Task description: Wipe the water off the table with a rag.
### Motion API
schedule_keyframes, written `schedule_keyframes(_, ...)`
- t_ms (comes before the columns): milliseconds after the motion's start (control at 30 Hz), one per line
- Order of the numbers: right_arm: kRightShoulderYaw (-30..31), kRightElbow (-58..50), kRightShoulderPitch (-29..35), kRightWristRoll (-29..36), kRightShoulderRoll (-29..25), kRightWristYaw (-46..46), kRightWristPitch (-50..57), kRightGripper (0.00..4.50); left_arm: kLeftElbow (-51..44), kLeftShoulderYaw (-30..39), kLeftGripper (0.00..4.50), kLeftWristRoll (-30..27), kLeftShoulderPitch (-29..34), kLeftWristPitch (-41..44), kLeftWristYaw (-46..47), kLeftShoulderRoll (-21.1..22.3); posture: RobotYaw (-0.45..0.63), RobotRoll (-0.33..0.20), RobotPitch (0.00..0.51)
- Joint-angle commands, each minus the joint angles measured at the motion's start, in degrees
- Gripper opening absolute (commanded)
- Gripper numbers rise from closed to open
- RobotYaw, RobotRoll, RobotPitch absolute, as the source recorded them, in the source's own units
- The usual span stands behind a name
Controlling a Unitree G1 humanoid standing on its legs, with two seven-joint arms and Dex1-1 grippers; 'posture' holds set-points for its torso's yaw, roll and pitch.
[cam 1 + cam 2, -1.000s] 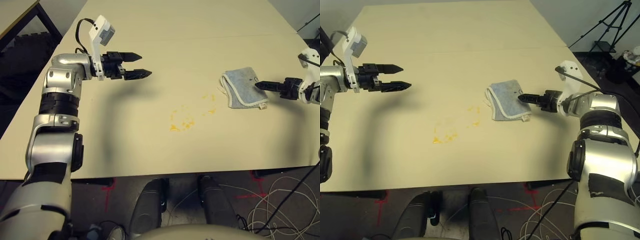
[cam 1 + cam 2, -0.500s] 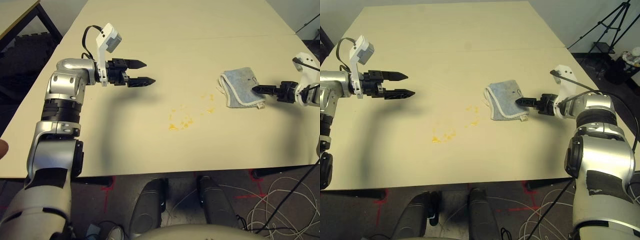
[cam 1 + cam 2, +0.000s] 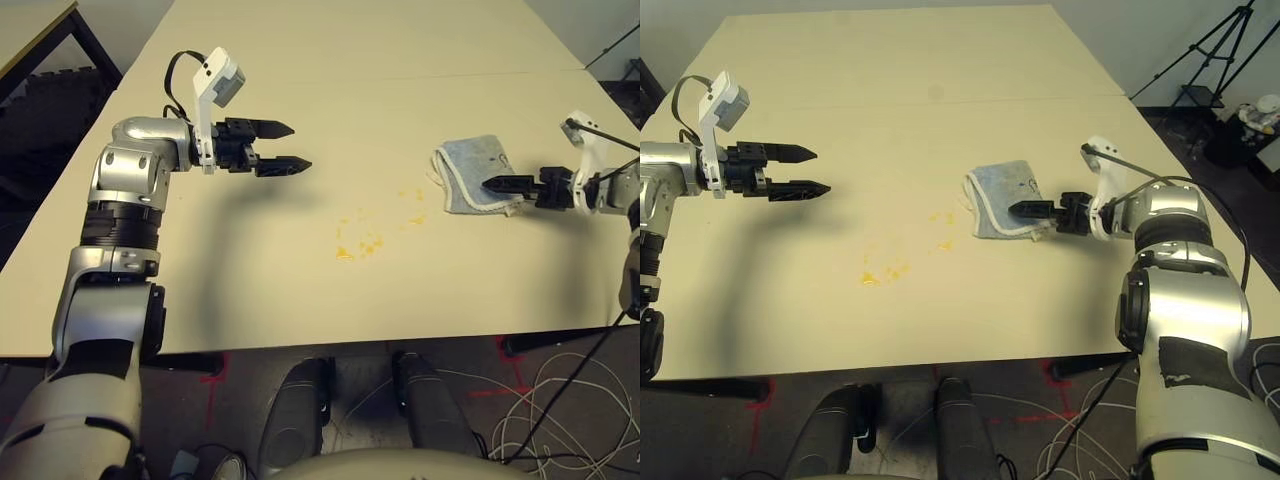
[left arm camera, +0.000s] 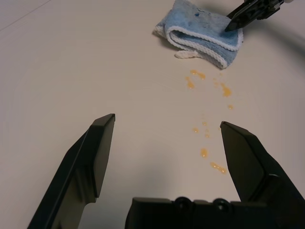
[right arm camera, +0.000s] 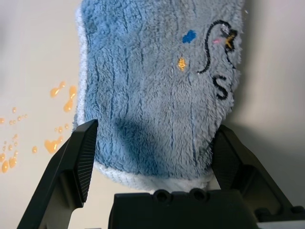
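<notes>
Wiping has not begun: the right end effector (image 5: 152, 157) straddles the rag's (image 5: 162, 81) near edge, fingers wide, unclosed, while the water (image 3: 902, 252) lies beyond the rag on the tabletop (image 3: 940, 130), untouched.

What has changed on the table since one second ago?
The right gripper has pushed further in over the rag, its open fingers now straddling the near edge. The left gripper moved slightly toward the middle, then stopped, open. The rag and the water stayed in place on the table.
</notes>
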Motion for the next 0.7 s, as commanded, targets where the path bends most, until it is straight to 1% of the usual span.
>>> schedule_keyframes(33,-2.1,0.8,-0.3,1.3,1.8,-3.0,0.7,4.46,-1.5,-0.6,4.49,-0.7,1.1,0.6,0.3,0.1,0.05,0.0,0.185)
schedule_keyframes(133,-3.0,0.9,-0.2,1.4,2.3,-4.5,0.6,4.46,-1.8,-0.6,4.49,-0.9,1.2,0.7,0.5,-0.1,0.05,0.0,0.188)
schedule_keyframes(233,-4.0,0.9,-0.1,1.8,2.7,-5.7,0.8,3.91,-1.8,-0.7,4.5,-1.1,1.2,0.6,0.7,-0.2,0.05,0.0,0.189)
schedule_keyframes(433,-5.0,0.9,0.6,1.9,2.7,-6.5,0.8,1.89,-1.3,-1.1,4.5,-1.1,0.7,0.2,0.9,-0.4,0.04,0.0,0.189)
schedule_keyframes(600,-6.7,0.7,1.0,2.5,2.7,-9.0,-0.4,0.14,-0.9,-1.2,4.5,-1.1,0.4,-0.1,1.1,-1.0,0.03,0.0,0.188)
schedule_keyframes(633,-7.1,0.7,1.0,2.6,2.8,-9.6,-0.7,0.01,-0.8,-1.2,4.5,-1.1,0.3,-0.1,1.2,-1.1,0.03,0.0,0.188)
schedule_keyframes(700,-7.7,0.5,0.9,3.1,2.8,-11.0,-1.6,0.01,-0.9,-1.2,4.5,-1.1,0.4,-0.1,1.3,-1.2,0.03,0.0,0.188)
